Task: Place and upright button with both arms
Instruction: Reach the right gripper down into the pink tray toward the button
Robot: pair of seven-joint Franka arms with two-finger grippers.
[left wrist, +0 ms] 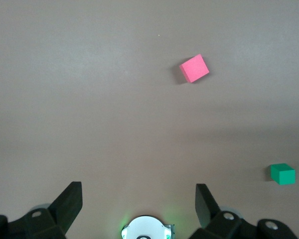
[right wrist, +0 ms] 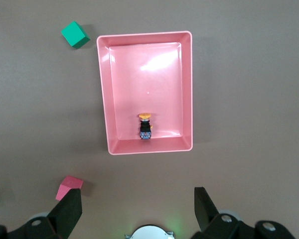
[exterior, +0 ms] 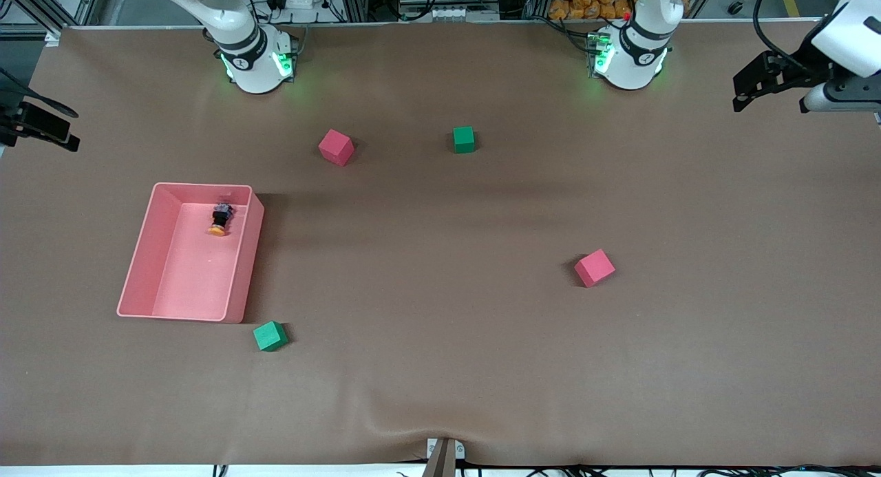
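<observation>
Lying on its side in the pink tray [exterior: 244, 257], the button [exterior: 220, 219] sits under the right gripper [right wrist: 138, 206], fingers wide, while the left gripper [left wrist: 139, 201], also wide, waits well apart

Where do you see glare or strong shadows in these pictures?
Right wrist view: a bright glare patch on the floor of the pink tray, apart from the button. Front view: the tray casts a dark shadow toward the left arm's end; each cube has a small shadow. Left wrist view: even light, soft shadow beside the pink cube.
</observation>
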